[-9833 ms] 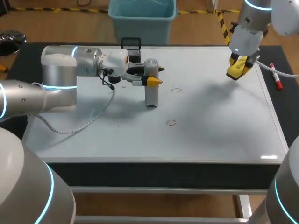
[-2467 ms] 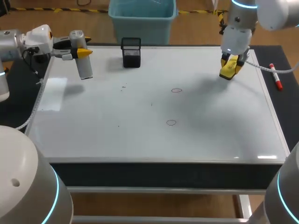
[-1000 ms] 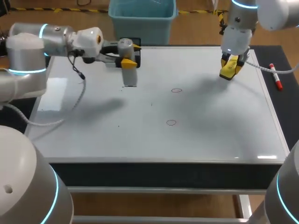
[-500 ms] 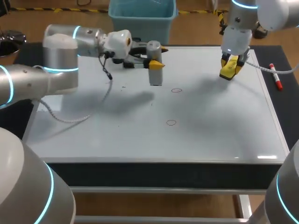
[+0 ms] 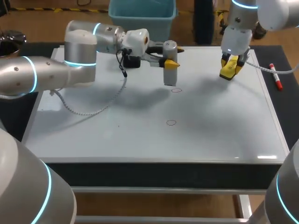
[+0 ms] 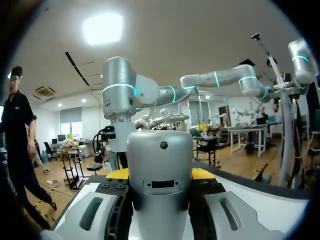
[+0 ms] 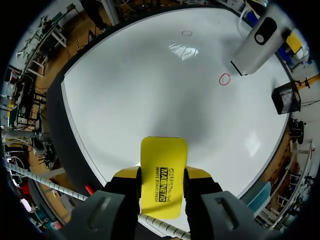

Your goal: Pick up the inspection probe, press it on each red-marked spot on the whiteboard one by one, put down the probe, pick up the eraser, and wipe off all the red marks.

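**A:** Where is the probe?

**B:** The silver-grey cylindrical inspection probe stands upright over the far middle of the white rectangular whiteboard. The left gripper has its yellow-tipped fingers clamped on the probe's upper part from both sides. The probe's lower end is just behind the farther small red circle. I cannot tell whether it touches the board.

**A:** What differs from the earlier views?

**B:** Half a second ago the probe hung further to the left, well short of that circle. The left arm has since carried it rightward. Two and a half seconds ago it was out by the board's far left corner. The black mesh holder at the far edge is now partly hidden behind the left arm's wrist.

**A:** And the other arm?

**B:** The right gripper hangs over the far right part of the board. Its fingers are closed on a flat yellow rectangular eraser, one on each long side. It is in the same place as half a second ago.

**A:** Anything else on the table?

**B:** A second red circle sits nearer the front, both marks unwiped. A red marker pen lies on the dark surface just right of the board.
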Robot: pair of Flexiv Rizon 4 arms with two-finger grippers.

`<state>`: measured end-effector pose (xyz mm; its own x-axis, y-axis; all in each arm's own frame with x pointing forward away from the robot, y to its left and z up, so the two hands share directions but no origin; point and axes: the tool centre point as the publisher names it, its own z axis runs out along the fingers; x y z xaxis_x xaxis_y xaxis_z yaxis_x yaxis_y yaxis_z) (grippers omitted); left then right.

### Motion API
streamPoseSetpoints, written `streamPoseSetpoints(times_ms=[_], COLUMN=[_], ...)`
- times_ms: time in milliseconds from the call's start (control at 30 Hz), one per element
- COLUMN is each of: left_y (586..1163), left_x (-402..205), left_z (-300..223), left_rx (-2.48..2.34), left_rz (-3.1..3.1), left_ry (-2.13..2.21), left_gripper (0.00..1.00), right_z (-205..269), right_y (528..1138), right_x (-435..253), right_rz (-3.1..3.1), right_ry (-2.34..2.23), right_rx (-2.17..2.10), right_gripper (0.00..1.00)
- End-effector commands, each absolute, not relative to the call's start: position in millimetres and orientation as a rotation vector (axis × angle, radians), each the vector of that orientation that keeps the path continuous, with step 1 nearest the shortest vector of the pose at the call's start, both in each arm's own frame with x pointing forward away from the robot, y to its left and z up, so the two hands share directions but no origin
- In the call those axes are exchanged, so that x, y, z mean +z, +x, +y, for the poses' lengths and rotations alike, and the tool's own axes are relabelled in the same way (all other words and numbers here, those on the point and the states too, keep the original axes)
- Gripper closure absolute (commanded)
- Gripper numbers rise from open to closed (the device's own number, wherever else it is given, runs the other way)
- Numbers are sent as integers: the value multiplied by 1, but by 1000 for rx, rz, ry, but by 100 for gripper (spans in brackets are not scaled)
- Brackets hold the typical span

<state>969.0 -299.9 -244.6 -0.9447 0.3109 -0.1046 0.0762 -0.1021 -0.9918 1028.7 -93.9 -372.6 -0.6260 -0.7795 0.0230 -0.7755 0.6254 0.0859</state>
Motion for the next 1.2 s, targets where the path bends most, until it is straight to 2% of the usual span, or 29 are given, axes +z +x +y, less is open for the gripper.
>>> streamPoseSetpoints(times_ms=[33, 1200], left_y=[971, 973], left_x=[-254, -281], left_z=[-311, -329], left_rx=[2156, 2104], left_rz=[-1946, -1912], left_ry=[-470, -460], left_gripper=[100, 100], right_z=[-94, -94], right_y=[1029, 1029], right_x=[-372, -372], right_rz=[-2776, -2776], right_ry=[1333, 1333], right_rx=[-99, -99], right_gripper=[100, 100])
